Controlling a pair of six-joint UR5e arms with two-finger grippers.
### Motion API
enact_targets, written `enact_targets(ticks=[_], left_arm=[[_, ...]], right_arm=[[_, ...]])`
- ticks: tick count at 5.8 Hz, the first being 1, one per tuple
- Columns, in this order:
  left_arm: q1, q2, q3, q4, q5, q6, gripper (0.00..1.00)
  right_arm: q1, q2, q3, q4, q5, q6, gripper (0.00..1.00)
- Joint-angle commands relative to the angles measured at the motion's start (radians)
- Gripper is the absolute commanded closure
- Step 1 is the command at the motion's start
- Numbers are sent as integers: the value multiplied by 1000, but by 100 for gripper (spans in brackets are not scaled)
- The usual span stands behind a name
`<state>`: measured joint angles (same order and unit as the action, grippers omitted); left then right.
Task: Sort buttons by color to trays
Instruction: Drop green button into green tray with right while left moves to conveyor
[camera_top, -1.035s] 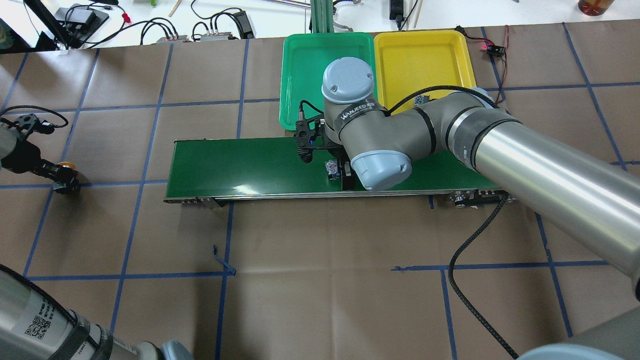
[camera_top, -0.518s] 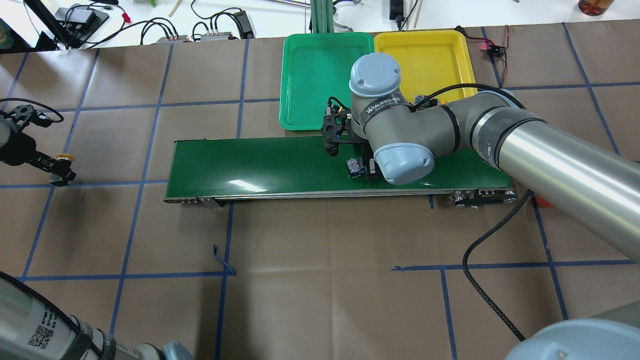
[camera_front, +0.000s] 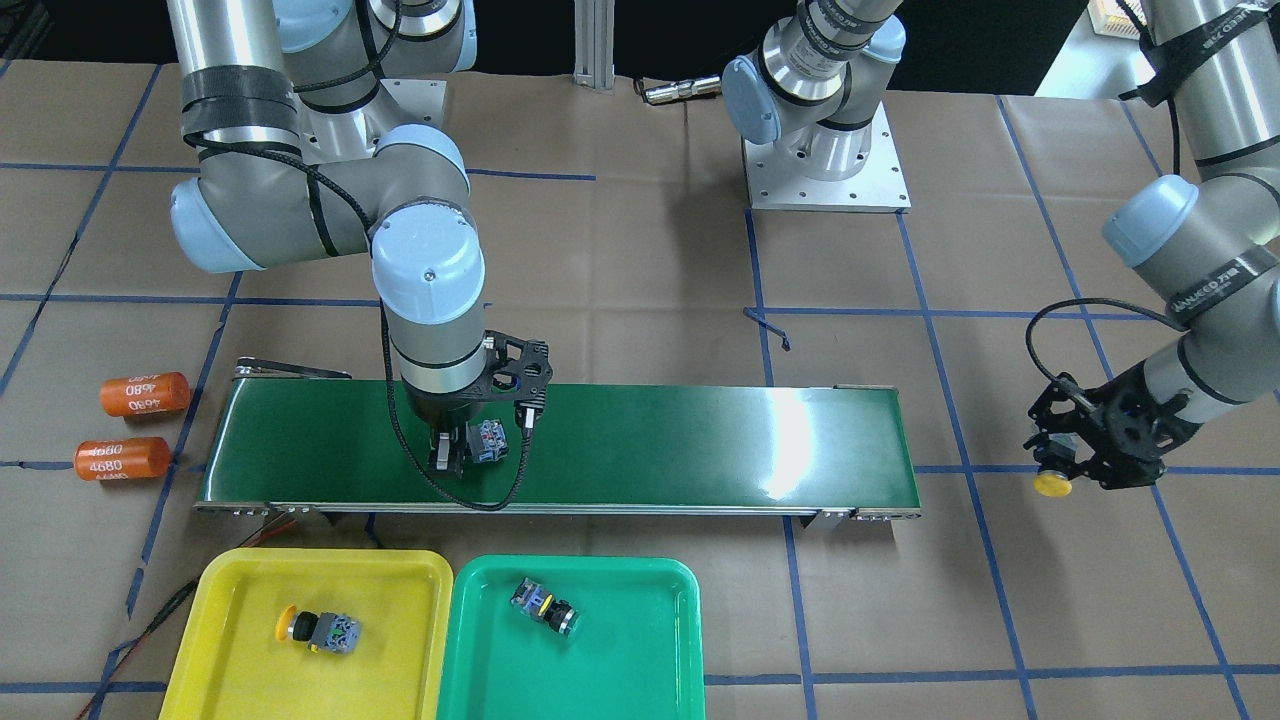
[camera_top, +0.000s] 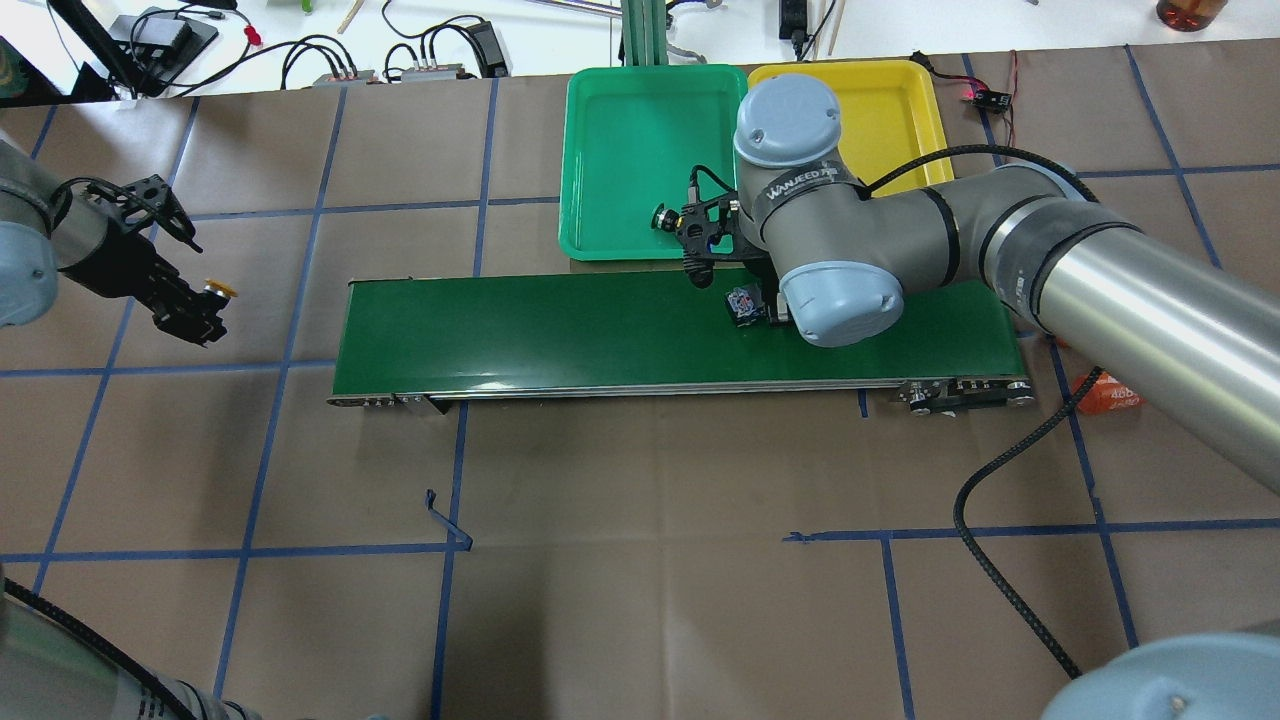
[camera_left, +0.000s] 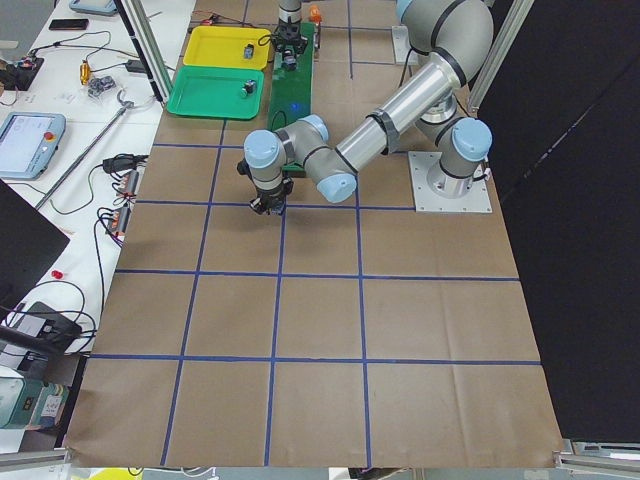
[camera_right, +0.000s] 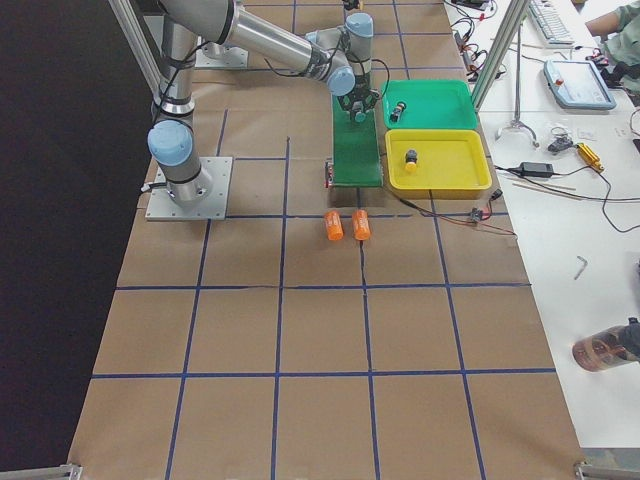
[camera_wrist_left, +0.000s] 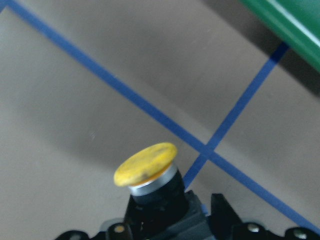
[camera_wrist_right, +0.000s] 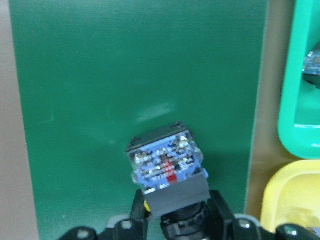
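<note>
The right gripper, below a strap reading "WANJEED", clamps a button over the conveyor belt, terminal end facing its wrist camera. The left gripper grips a yellow-capped button, cap outward, above the table. The orange cylinders read "4680".

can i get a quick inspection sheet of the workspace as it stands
surface: brown paper-covered table with blue tape grid, long dark-green conveyor belt on it
job's things: bright yellow plastic tray holds one yellow-capped push-button switch; green plastic tray beside it holds one dark-bodied switch, cap colour unclear
clutter: two orange cylinders marked 4680 beside the belt's end
grippers: left gripper shut on a yellow-capped switch, off the belt; right gripper shut on a blue-ended switch over the belt, its cap hidden
cables: black braided cable loops from the right arm over the table; red and black wires by the yellow tray
surroundings: white bench with electronics beyond the trays
</note>
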<state>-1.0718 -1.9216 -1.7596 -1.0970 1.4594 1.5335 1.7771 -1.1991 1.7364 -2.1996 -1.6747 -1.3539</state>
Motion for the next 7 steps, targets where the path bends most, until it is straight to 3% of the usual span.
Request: enact_targets(ticks=[1,3,4,5,6,7], left_arm=[[-113,50,-23,-15,1,179,99],[-248,62,-34,-15,3,314,99],[-308,73,-50,-8,4,310,99],[-336,78,-91,-3,1,327,97],[-338,107,-137,11,-1,393,97],[-335,112,-146,18,1,395,96]], right_arm=[[-15,25,-117,-6,4,12,90],[-13,231,-380,-15,12,95,90],[-13,336,-514,-15,73,148,83],[-10,367,-547,-12,96,147,23],[-11,362,-551,-14,145,142,0],[-13,348,-552,-11,139,144,0]])
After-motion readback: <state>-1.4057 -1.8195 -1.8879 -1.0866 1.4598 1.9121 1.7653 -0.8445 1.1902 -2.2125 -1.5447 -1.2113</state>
